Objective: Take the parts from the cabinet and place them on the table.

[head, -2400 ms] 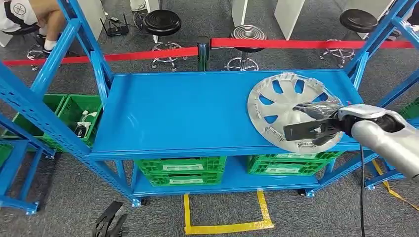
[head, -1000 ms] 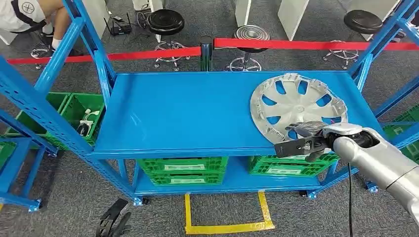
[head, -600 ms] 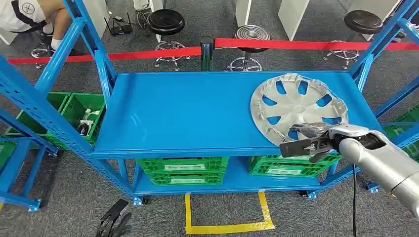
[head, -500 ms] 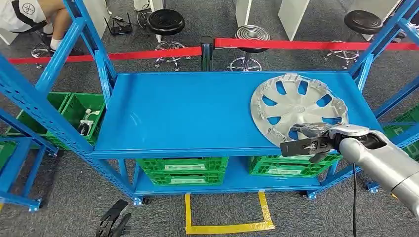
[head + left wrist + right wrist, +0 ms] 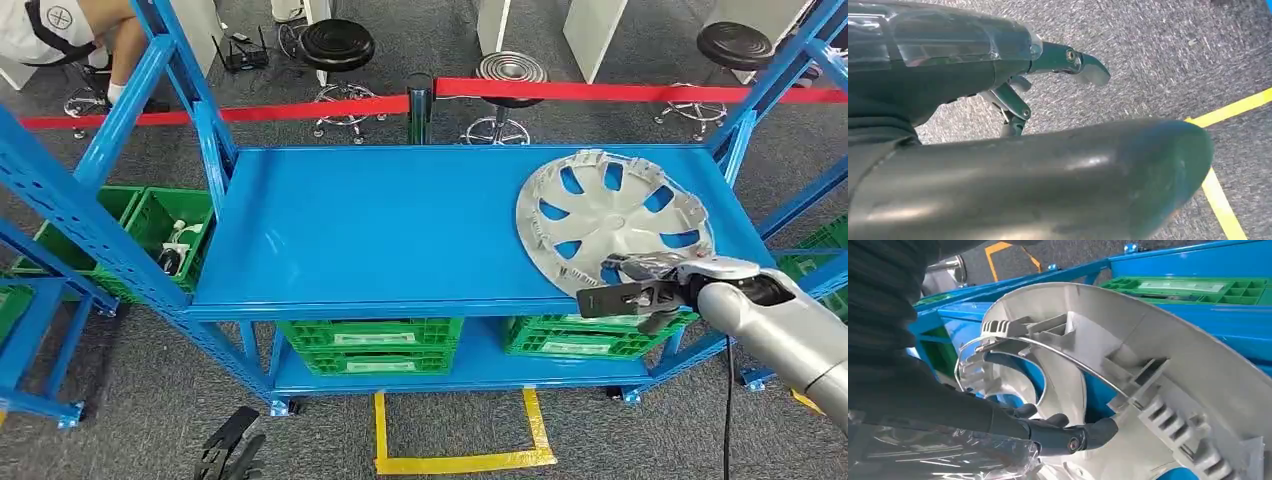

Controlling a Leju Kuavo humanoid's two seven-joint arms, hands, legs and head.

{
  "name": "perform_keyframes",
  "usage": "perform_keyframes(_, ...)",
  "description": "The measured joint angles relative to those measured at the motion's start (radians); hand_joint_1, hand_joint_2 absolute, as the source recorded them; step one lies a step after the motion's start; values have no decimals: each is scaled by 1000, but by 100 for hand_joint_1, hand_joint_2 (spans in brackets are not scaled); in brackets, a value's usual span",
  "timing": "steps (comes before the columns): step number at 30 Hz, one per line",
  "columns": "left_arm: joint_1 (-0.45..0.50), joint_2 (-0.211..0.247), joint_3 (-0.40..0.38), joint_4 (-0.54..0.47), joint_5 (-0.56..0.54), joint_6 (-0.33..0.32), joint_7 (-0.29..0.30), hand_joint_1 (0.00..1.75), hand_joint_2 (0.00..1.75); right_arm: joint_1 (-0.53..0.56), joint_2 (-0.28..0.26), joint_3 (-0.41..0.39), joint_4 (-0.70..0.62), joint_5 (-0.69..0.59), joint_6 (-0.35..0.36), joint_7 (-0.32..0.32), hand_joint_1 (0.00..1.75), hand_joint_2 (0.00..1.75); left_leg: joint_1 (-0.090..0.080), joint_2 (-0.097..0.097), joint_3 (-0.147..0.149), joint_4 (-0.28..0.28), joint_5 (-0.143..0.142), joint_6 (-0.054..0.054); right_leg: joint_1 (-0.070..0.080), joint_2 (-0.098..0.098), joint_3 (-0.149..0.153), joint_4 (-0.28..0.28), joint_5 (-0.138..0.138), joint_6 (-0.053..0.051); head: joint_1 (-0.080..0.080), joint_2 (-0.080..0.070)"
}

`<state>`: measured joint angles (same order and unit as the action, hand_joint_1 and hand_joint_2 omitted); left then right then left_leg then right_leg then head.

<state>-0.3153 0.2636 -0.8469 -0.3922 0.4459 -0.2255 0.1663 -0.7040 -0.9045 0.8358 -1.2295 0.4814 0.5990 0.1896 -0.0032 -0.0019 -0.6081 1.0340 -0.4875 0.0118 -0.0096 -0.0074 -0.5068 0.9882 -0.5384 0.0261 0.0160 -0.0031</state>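
Observation:
A silver hubcap lies at the right end of the blue shelf, its near rim over the shelf's front edge. My right hand grips that near rim. In the right wrist view the dark fingers curl against the ribbed back face of the hubcap, beside its wire ring and clips. My left hand hangs low over the carpet, and in the left wrist view the left hand holds nothing, with its fingers apart.
Green crates sit on the lower shelf, and another crate with parts stands at the left. Blue uprights flank the shelf. A red barrier, stools and a seated person lie beyond. Yellow tape marks the floor.
My right hand has come off the hubcap's face and down to its near rim. The hubcap has since slid slightly right along the shelf.

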Motion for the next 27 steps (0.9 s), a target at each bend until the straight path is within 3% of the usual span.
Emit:
perform_keyframes(13,0,-1,-2,2,6,0,-6,0,0,38,-6,0,-5,27,-53,12,0,175,1,1,2,0,0,0,0,-1,4,-1,0,0,0,0)
perform_keyframes(27,11,2,-3,10,13,0,-27,0,0,56,21,-24,12,89,-111,-11,0,175,0,12,3,0,0,0,0,3,3,-1,0,0,0,0)
